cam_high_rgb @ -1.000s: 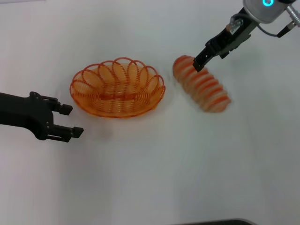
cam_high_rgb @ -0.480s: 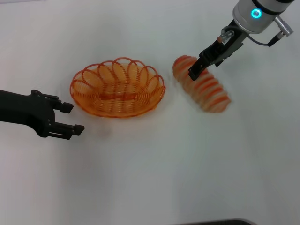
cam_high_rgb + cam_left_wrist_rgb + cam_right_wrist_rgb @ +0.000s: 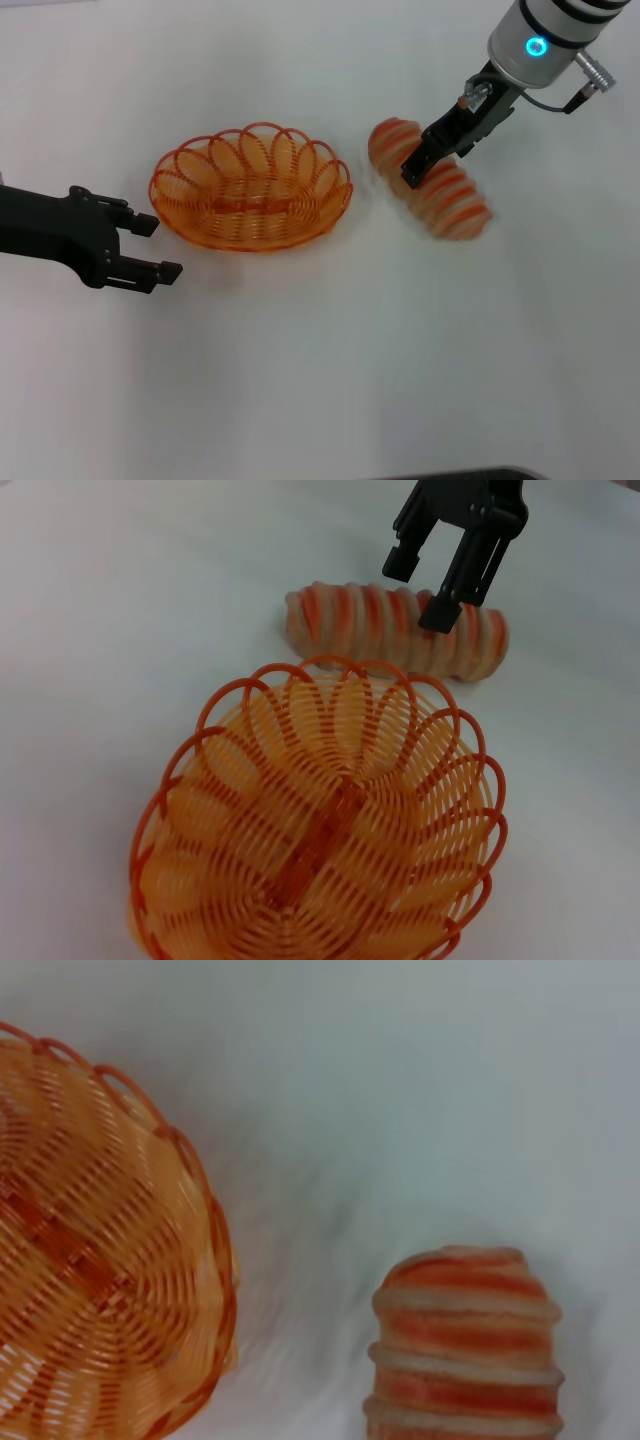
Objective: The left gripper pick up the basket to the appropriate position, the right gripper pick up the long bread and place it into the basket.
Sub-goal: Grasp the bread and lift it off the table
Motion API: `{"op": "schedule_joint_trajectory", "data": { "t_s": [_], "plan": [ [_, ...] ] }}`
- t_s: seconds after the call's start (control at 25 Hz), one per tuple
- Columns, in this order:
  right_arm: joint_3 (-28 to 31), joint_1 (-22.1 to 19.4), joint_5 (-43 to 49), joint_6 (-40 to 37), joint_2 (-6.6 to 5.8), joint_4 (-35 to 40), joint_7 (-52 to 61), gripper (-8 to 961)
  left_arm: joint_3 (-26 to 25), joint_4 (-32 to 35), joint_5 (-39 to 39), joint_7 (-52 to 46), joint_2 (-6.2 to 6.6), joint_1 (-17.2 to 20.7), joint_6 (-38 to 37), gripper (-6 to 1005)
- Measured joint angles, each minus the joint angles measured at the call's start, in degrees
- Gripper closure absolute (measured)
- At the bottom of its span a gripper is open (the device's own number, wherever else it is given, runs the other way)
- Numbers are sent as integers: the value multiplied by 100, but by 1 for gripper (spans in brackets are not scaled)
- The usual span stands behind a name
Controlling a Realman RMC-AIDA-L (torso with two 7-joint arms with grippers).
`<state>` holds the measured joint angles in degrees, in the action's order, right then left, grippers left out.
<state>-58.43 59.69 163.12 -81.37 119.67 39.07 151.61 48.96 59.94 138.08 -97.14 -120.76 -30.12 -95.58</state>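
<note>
Under the right end effector (image 3: 412, 172), part of the long bread (image 3: 440, 190) is covered in the head view, and whether the fingertips touch the loaf is hard to make out. Its fingers stand apart, holding nothing; the left wrist view shows them (image 3: 440, 610) spread over the loaf's middle. The bread lies diagonally on the white counter (image 3: 330, 340), one end towards the basket (image 3: 250, 190), which sits apart from it, farther out on this end effector's left side. The right wrist view shows only the bread's rounded end and a cut-off portion of the basket. The left end effector (image 3: 160, 248) hangs open and empty, its tips just short of the basket's rim.
</note>
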Motion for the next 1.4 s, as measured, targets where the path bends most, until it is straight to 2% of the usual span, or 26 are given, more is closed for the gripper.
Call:
{"op": "schedule_joint_trajectory", "data": {
  "t_s": [0.92,1.16,1.36,1.4],
  "plan": [
    [-1,13,28,138,-14,-328,-48,69,123,-62,7,46,-8,-3,-3,273],
    [-85,4,31,144,-14,-342,-53,164,132,-61,9,47,-15,1,5,273],
    [-99,-1,31,122,-14,-334,-53,351,133,-61,40,47,-21,18,6,273],
    [-99,-4,31,113,-14,-328,-53,361,132,-61,59,47,-25,20,5,274]
  ]
}}
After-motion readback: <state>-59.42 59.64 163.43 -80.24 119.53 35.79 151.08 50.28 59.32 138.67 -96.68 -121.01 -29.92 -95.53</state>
